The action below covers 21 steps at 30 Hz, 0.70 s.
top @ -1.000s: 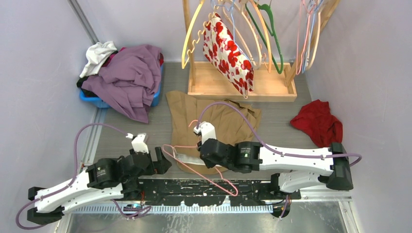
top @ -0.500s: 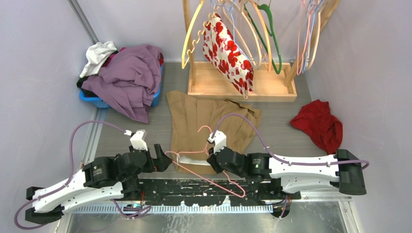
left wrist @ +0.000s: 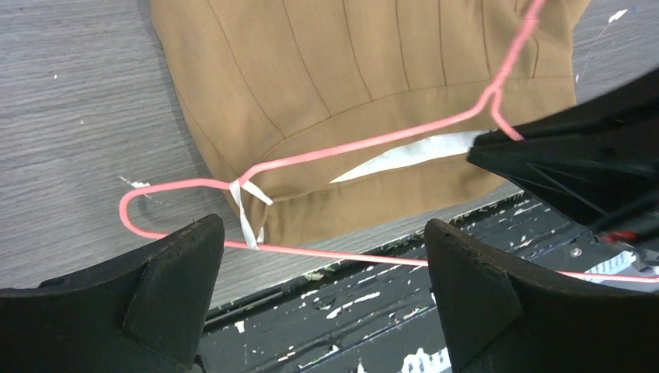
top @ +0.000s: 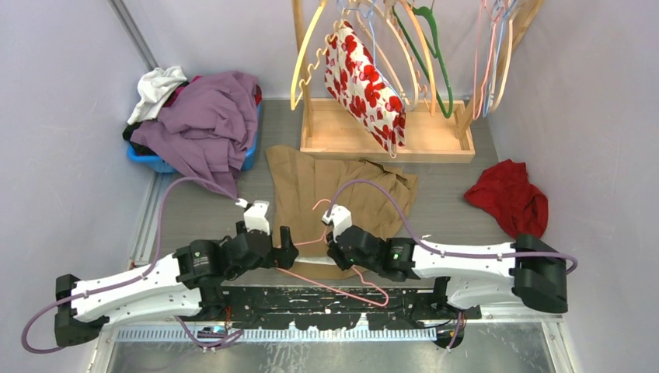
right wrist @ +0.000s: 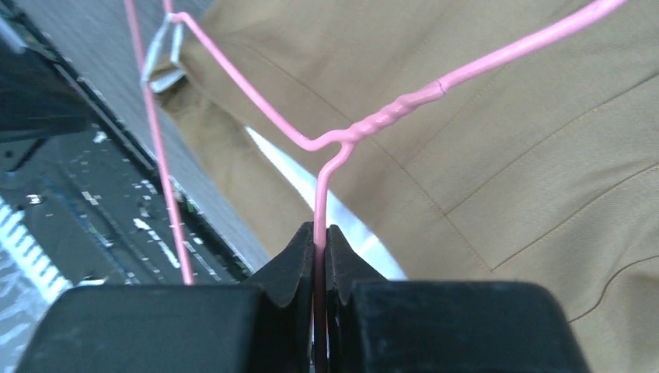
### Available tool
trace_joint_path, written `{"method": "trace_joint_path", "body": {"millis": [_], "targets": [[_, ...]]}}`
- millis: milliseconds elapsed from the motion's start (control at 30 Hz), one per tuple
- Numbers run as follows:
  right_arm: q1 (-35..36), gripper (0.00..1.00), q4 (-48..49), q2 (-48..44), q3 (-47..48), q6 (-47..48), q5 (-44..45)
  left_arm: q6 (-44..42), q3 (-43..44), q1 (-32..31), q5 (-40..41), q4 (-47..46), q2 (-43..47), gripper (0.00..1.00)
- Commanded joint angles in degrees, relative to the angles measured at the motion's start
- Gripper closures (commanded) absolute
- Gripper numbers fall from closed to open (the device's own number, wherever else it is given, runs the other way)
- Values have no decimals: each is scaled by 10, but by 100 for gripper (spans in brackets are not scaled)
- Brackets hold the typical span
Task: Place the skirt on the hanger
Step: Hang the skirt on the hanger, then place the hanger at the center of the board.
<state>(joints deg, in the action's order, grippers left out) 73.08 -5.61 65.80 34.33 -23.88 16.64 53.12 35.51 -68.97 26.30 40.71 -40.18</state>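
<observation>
A tan skirt (top: 326, 194) lies flat on the table, waistband toward the near edge; it also shows in the left wrist view (left wrist: 342, 85) and the right wrist view (right wrist: 497, 155). A pink wire hanger (top: 334, 284) lies over the waistband, with a white loop of the skirt around its left end (left wrist: 245, 203). My right gripper (top: 336, 250) is shut on the hanger's wire (right wrist: 320, 217) just below the twisted neck. My left gripper (top: 281, 247) is open and empty, the hanger's bottom wire (left wrist: 342, 255) running crosswise beneath both jaws.
A wooden rack (top: 388, 132) at the back holds several hangers and a red-and-white floral garment (top: 365, 81). A blue bin (top: 155, 159) with purple and white clothes stands back left. A red cloth (top: 509, 194) lies at the right. A black scuffed strip (top: 326, 299) runs along the near edge.
My left arm has moved right and forward, up to the hanger's left end. My right gripper has moved down with the hanger, which has turned a little.
</observation>
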Motion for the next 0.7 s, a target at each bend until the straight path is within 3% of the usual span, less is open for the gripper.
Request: {"method": "trace_joint_path", "body": {"millis": [0, 233, 300, 400, 533, 667], "targets": [[-42, 99, 48, 36, 17, 47, -47, -3, -15, -1, 45, -58, 29, 0], [-110, 97, 69, 101, 40, 121, -88, 5, -45, 1, 72, -96, -13, 1], [-133, 88, 64, 123, 54, 136, -105, 7, -42, 2, 68, -101, -33, 1], [-165, 82, 35, 164, 96, 152, -123, 12, -47, 2, 67, -107, -44, 0], [-177, 76, 26, 227, 144, 160, -158, 19, -62, 2, 64, -111, -23, 1], [-183, 70, -52, 295, 204, 145, -181, 27, -70, 2, 56, -96, 1, 0]]}}
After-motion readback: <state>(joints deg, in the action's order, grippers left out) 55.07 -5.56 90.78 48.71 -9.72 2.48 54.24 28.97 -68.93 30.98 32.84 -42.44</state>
